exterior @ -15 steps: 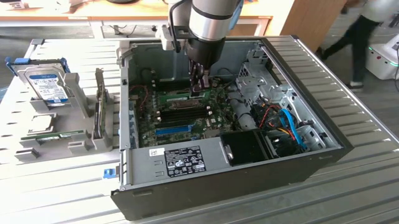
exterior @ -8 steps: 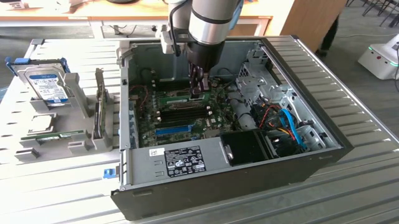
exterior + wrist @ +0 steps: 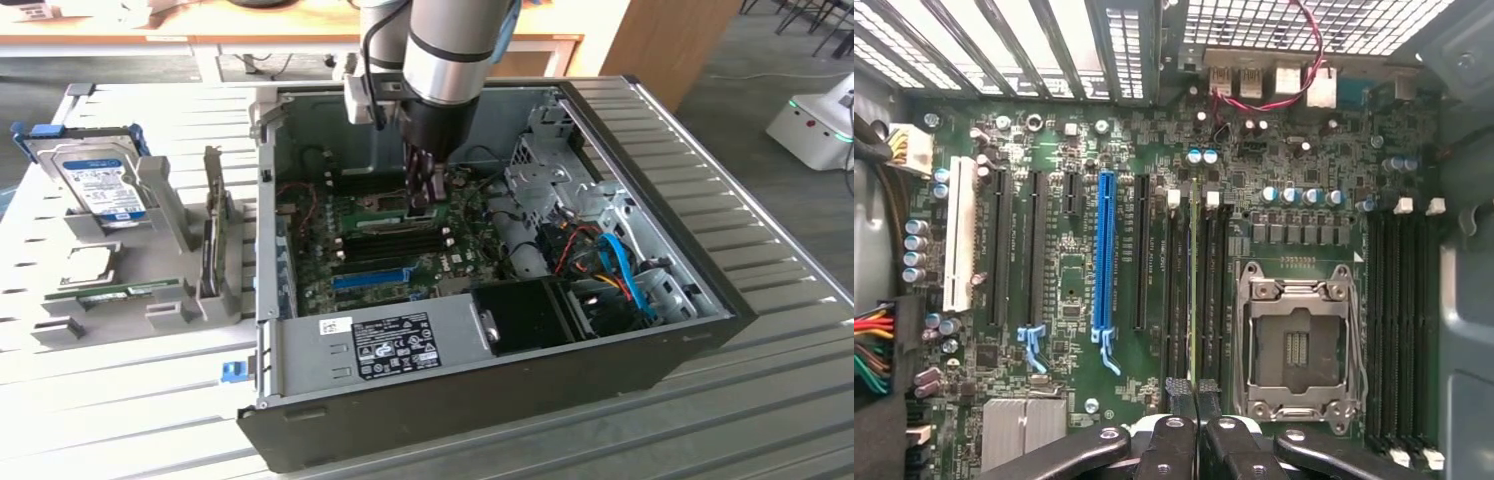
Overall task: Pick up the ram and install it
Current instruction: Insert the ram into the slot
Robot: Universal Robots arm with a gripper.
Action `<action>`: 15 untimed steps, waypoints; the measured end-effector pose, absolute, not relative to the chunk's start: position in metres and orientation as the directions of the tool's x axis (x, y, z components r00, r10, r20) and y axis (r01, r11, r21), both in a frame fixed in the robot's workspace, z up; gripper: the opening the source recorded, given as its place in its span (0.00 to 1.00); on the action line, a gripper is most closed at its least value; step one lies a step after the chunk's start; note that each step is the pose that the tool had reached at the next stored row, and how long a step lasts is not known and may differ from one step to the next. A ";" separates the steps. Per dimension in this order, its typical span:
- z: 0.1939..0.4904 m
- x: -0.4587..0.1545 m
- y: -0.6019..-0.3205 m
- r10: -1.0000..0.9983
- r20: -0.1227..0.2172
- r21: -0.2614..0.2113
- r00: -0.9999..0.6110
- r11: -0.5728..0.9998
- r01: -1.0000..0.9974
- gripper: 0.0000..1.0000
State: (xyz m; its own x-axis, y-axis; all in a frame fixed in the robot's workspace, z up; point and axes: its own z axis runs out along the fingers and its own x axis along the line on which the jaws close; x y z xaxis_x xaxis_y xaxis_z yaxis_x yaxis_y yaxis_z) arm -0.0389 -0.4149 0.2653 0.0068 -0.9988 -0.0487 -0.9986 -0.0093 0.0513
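Note:
In the wrist view the ram (image 3: 1194,290) shows edge-on as a thin green strip, upright between my two black fingers. My gripper (image 3: 1194,398) is shut on it. The stick runs in line with the black memory slots (image 3: 1176,280) beside the empty CPU socket (image 3: 1294,345). I cannot tell whether its lower edge touches a slot. In the exterior view my gripper (image 3: 420,205) reaches down inside the open computer case (image 3: 694,330), low over the green motherboard (image 3: 400,245).
A long bright-blue slot (image 3: 1104,250) lies a few slots from the ram. Cables and a drive cage (image 3: 607,265) crowd the case on the exterior view's right. Outside it, a grey rack holds a silver hard drive (image 3: 100,180) and a thin green board (image 3: 127,292).

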 end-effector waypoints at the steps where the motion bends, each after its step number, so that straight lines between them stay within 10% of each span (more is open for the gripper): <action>1: 0.264 -0.039 -0.415 -0.999 -0.049 0.051 0.007 -0.009 -0.999 0.12; 15: 0.254 -0.039 -0.415 -0.999 -0.048 0.051 0.007 -0.009 -0.999 0.12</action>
State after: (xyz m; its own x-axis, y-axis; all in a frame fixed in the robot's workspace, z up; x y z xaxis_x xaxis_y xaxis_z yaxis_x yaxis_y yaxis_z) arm -0.0389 -0.4150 0.2536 0.0068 -0.9988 -0.0484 -0.9986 -0.0093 0.0514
